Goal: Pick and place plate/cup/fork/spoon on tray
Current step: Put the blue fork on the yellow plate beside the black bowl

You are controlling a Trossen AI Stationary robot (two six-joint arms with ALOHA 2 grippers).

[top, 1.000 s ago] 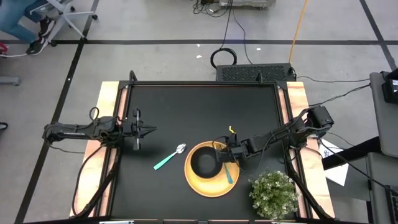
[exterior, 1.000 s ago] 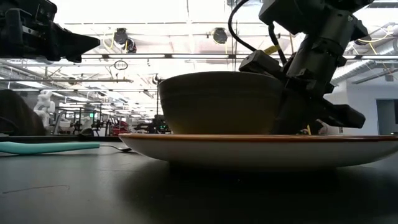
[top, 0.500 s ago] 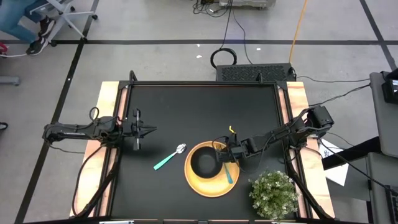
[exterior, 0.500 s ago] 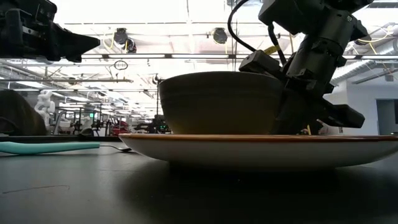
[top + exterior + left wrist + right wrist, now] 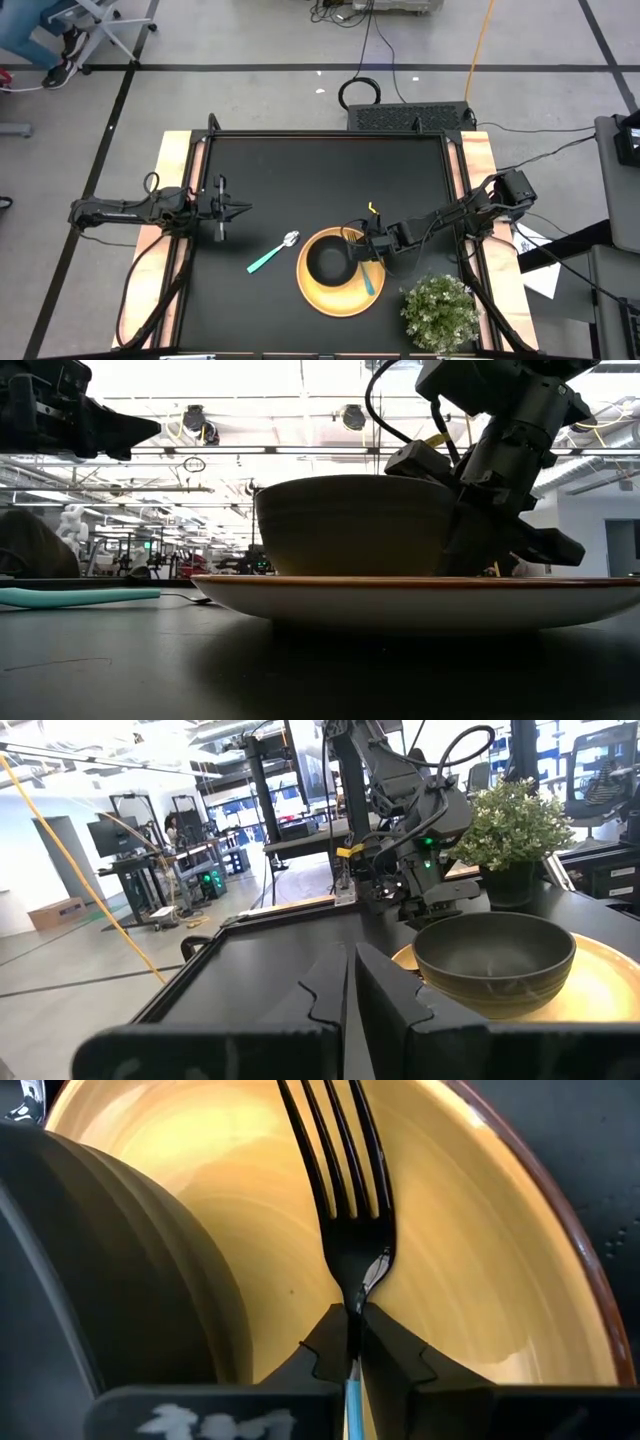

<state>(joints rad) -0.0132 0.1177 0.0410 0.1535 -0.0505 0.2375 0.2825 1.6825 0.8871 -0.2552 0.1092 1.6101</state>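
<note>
A: The right gripper (image 5: 352,1342) first. What's it doing?

B: Its two fingers are pinched tight on the fork (image 5: 345,1200), right at the neck where the dark tines meet the teal handle. In the right wrist view the tines lie out over the yellow tray (image 5: 480,1270), with the dark cup (image 5: 110,1270) just beside them.

A: And the arm's pose?

B: From above, the right arm reaches in from the table's right edge, the right gripper (image 5: 365,250) low over the right side of the tray (image 5: 338,298). The fork (image 5: 369,280) shows as a teal strip on the tray next to the cup (image 5: 327,262), which sits inside the tray. At table height the gripper leans down behind the cup (image 5: 350,525).

A: The other arm?

B: The left gripper (image 5: 236,209) hangs at the table's left side, fingers closed on nothing, well apart from the tableware.

A: The spoon?

B: The spoon (image 5: 271,253) lies on the black table (image 5: 300,170) just left of the tray, bowl end toward it.

A: Anything else around?

B: A potted plant (image 5: 438,310) stands at the table's near right corner. Beyond the table is a grey floor with cables, and the low view shows a bright workshop with ceiling lights.
</note>
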